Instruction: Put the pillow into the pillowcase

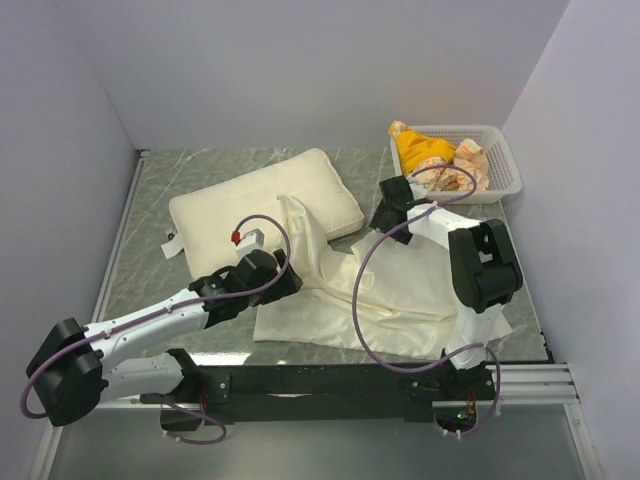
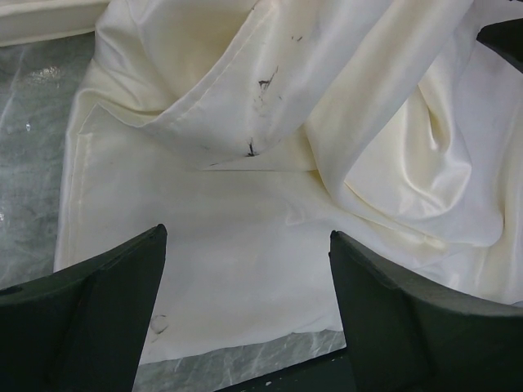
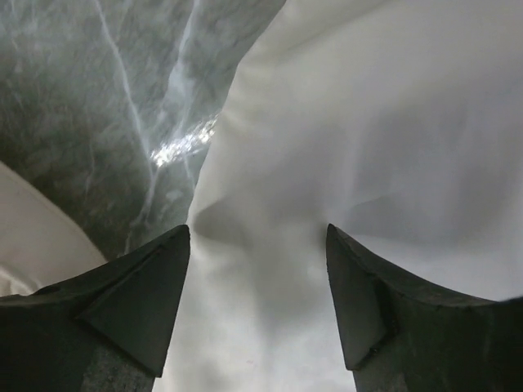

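**Case draped against the pillow, both pincers open over the cloth**

The pillow [image 1: 265, 200] lies on the far left part of the desk [image 1: 140, 265]. Its long axis slants from the desk's left edge up toward the far right corner, and it is wholly outside the pillowcase [image 1: 390, 295]. The case spreads from the pillow's near long side down toward the desk's near right corner. A bunched fold of it rises against the pillow's near side, touching it.

The left pincer [image 2: 247, 237] hangs over the case's near left portion with its jaws wide apart and nothing between them. Flat cloth lies beneath it, and a hemmed fold lies just beyond (possibly the mouth of the case, though the wrinkles do not let me be sure). From this pincer the pillow lies ahead and slightly left, just past that fold, so the left arm is the nearer one to the pillow.

The right pincer [image 3: 257, 231] is also spread and grips nothing. It sits at the case's far edge, with bare desk on one side of it and cloth on the other, just short of the white basket [image 1: 510, 150] in the far right corner.

Insertion has not begun, in my judgement. The coming move turns on finding the open end and bringing it round to one short end of the slanted pillow.
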{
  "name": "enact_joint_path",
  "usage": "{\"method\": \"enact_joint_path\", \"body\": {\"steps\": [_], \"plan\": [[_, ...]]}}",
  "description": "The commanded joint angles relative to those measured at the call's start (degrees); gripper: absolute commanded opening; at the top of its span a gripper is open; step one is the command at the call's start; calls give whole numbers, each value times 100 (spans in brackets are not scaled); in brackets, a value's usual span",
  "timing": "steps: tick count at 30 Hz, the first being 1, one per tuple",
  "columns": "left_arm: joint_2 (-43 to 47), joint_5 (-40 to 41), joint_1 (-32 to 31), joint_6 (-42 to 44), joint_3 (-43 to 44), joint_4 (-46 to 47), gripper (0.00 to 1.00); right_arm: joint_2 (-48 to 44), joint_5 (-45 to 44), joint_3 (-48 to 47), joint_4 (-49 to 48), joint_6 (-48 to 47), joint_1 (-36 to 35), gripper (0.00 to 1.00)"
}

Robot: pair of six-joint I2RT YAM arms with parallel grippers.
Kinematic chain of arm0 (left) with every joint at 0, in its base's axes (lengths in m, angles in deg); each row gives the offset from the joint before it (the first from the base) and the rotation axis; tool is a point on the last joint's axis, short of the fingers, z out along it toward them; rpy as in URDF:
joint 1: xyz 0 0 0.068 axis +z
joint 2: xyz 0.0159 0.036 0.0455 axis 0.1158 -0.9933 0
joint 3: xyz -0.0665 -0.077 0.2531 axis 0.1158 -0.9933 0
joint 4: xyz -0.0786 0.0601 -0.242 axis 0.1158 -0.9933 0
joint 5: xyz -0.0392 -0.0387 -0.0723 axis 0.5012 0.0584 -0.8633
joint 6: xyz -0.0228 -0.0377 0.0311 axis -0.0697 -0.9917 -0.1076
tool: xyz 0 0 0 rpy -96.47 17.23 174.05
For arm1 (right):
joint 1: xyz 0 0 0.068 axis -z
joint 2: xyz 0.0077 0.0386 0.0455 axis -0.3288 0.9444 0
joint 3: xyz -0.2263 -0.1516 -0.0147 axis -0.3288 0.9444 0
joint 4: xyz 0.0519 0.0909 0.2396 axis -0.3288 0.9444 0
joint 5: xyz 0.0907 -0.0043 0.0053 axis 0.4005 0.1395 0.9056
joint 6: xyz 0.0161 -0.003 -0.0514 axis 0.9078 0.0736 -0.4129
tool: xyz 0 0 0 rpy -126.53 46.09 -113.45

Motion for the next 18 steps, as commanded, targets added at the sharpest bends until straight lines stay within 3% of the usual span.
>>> {"method": "enact_joint_path", "body": {"steps": [1,4,7,8,10,12,13,15,16,18], "plan": [[-19,106,-46,-86,86,217,85,-191,-9,105,73,469,-146,73],[-46,123,-47,-113,86,182,84,-217,97,334,-86,593,-199,66],[-98,202,-47,-156,104,120,83,-112,88,317,45,672,-234,40],[-116,220,-47,-165,112,68,82,-112,45,326,141,699,-225,19],[-169,229,-55,-165,104,85,79,-252,27,422,160,743,-190,6],[-247,220,-55,-165,43,164,72,-610,-237,650,265,883,-164,2],[-291,194,-55,-165,7,207,60,-752,-289,721,283,910,-103,2],[-466,185,-82,-148,-63,348,47,-1155,-526,879,440,980,-41,1],[-528,229,-90,-156,-72,375,33,-1271,-614,897,537,998,55,0],[-782,325,-178,-174,-89,462,26,-1516,-868,897,880,1042,187,0]]}}
